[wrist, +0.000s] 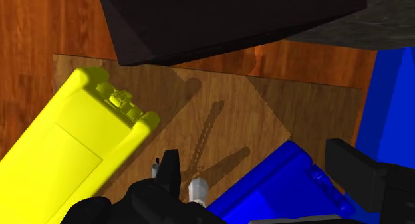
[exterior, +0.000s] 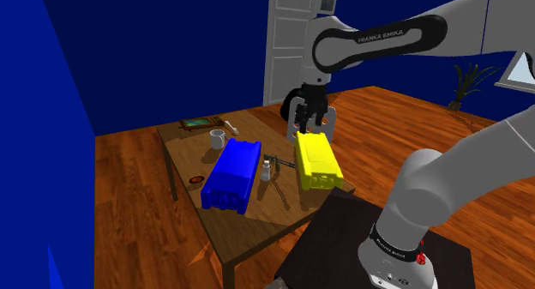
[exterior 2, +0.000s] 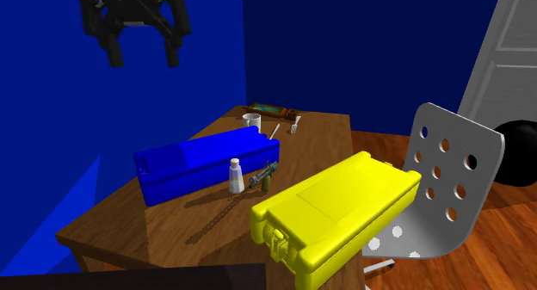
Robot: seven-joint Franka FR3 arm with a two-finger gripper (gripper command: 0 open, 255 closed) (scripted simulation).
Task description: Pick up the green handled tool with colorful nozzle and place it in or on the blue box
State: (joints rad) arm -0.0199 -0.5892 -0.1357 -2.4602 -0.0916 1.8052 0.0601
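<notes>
Detail on the small green-handled tool (exterior 2: 264,175) is hard to read; it lies on the wooden counter (exterior 2: 323,138) between the long blue box (exterior 2: 202,159) and the yellow case (exterior 2: 336,206). Your black gripper (exterior 2: 143,56) hangs high above, spread and empty. In the wrist view, one of its fingers partly hides the tool.

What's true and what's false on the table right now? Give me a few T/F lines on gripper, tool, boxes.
1. The gripper hangs open above the table, holding nothing. True.
2. The green-handled tool lies on top of the blue box. False: it lies on the table, between the blue box and the yellow box.
3. A small white bottle stands upright beside the tool. True.
4. The yellow box has its lid raised. False: it is closed, as is the blue box.
</notes>
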